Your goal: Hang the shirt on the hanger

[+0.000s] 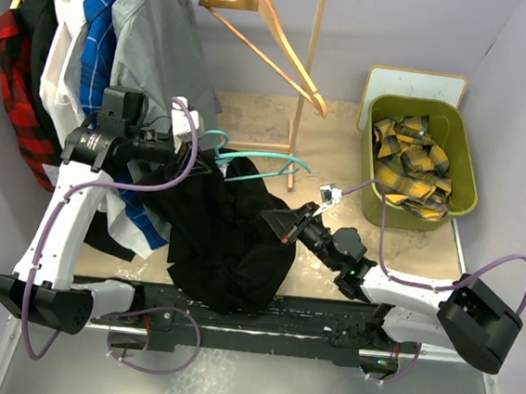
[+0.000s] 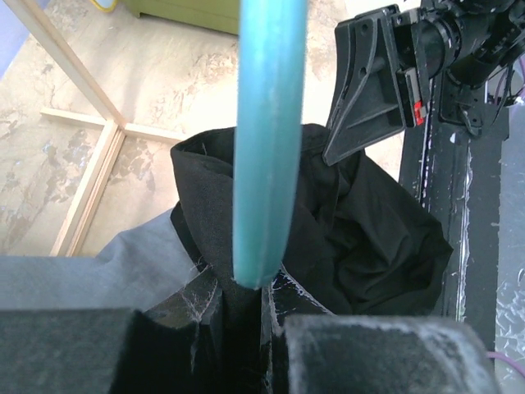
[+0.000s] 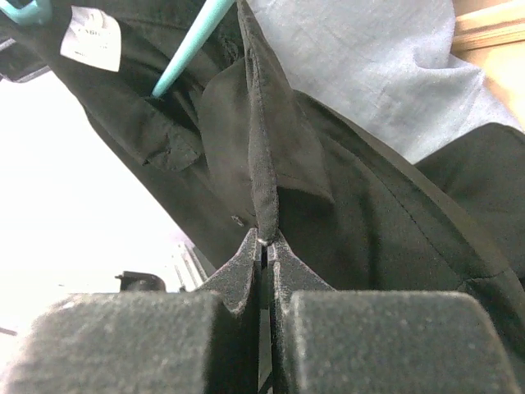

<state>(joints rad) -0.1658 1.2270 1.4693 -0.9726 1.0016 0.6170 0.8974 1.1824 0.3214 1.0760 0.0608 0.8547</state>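
The black shirt (image 1: pixel 226 240) hangs in a bunch with the teal hanger (image 1: pixel 266 167) above the table's middle. My left gripper (image 1: pixel 189 157) is shut on the shirt's cloth near the hanger's hook and holds it up. In the left wrist view the teal bar (image 2: pixel 267 139) ends above my closed fingers, with the shirt (image 2: pixel 361 238) below it. My right gripper (image 1: pixel 277 224) is shut on a fold of the shirt's edge (image 3: pixel 262 164). The right wrist view also shows the hanger (image 3: pixel 189 53) inside the neck and the white label (image 3: pixel 92 37).
A clothes rack at the back left holds several garments, among them a grey shirt (image 1: pixel 161 43). A light wooden hanger (image 1: pixel 269 35) hangs by the rack's wooden post (image 1: pixel 300 98). A green bin (image 1: pixel 463 151) at the right holds a yellow-and-black plaid garment (image 1: pixel 413 165).
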